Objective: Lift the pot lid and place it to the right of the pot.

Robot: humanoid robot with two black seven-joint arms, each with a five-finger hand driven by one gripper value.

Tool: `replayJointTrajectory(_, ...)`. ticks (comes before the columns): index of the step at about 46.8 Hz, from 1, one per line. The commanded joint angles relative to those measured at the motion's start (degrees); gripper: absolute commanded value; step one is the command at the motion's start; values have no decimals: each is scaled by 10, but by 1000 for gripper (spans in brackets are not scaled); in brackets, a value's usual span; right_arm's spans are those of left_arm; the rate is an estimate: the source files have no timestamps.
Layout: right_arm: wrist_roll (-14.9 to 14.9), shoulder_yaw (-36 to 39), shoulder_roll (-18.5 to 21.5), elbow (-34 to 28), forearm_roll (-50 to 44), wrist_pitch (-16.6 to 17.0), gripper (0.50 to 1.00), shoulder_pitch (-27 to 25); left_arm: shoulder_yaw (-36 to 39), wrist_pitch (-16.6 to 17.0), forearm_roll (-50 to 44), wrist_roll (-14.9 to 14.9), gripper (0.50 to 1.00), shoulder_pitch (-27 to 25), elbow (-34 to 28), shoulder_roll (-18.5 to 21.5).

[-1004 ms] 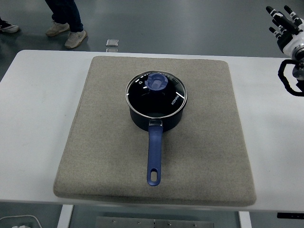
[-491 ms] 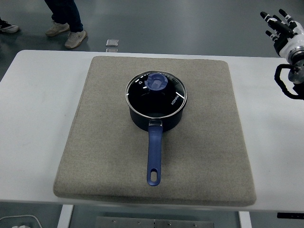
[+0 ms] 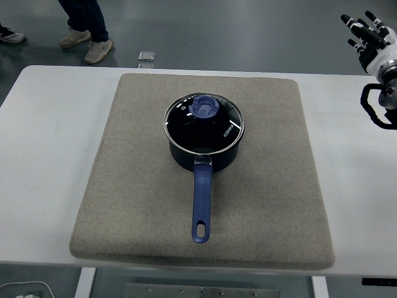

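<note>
the lid (image 3: 204, 119) sits on the pot (image 3: 203, 148), well left and nearer than the empty, spread-fingered right hand (image 3: 370, 38).

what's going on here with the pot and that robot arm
Nothing is being handled yet. The pot sits on a grey mat on the white table, its glass lid on and its blue handle pointing toward the near edge. The right robot hand is raised at the far right edge with fingers spread, well away from the lid. The left arm is out of view. A person's legs show at the top.
</note>
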Motion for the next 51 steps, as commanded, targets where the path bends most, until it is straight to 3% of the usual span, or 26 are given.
replayJointTrajectory(1,-3,0,-1,1,0,2,938,2,0,0,0,0,1000,0,0,0)
replayJointTrajectory(12,-6,0,-2,0,0,36,938,-1,0,0,1,0,1000,0,0,0)
replayJointTrajectory(29,-4,1,-14,0,-41,32,936,10,0,0,0,0,1000,0,0,0)
replayJointTrajectory(51,-6,-34,-39,2,-41,35,936,85,0,0,0,0,1000,0,0,0)
